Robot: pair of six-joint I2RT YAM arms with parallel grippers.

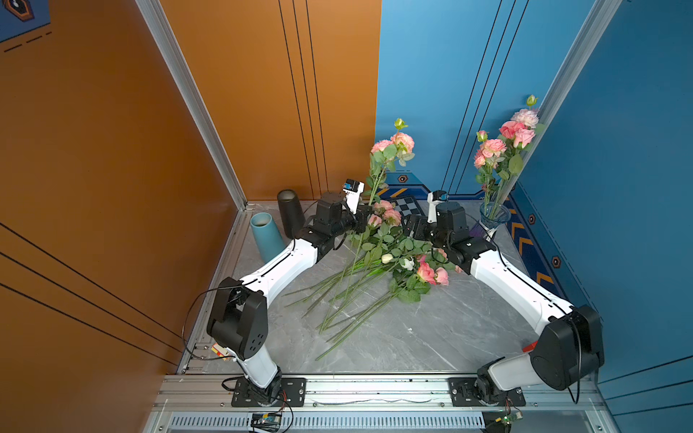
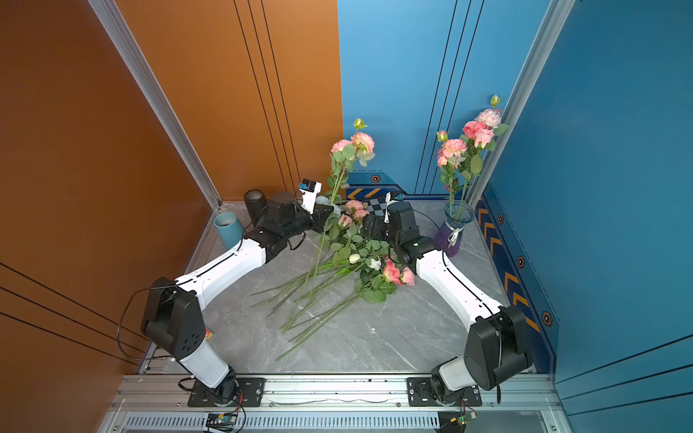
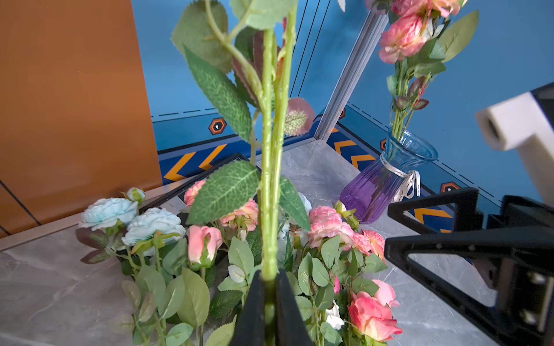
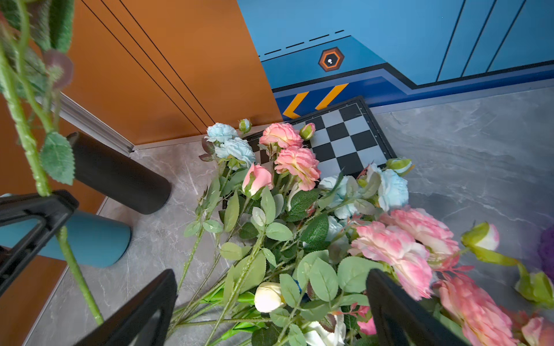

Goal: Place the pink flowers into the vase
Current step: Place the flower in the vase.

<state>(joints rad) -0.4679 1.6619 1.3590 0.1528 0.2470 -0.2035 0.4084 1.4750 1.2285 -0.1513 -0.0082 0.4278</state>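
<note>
Left wrist view: what has the left gripper [image 3: 269, 289] got?

Its jaws are pinched tight on one green stem [image 3: 271, 179] of the pink flowers [image 3: 329, 224]. The stem rises straight out from between the fingertips, with leaves on both sides.

And the blooms on that stem?

In both top views the blooms [image 1: 394, 144] stand high above the gripper, in front of the back wall.

Where is the vase?

The vase [image 1: 494, 218] stands in the far right corner of the table [image 1: 431, 330], well apart from the left gripper. Several pink flowers are upright in it.

The others?

A pile [image 1: 386, 240] lies on the table between the two grippers: pink heads mixed with white roses [image 1: 387, 258] and pale blue blooms [image 4: 389, 188], with the long stems pointing toward the robot.

The right gripper?

The right gripper [image 4: 271, 278] hangs just over the pile's flower heads with its jaws spread wide, gripping nothing.
</note>
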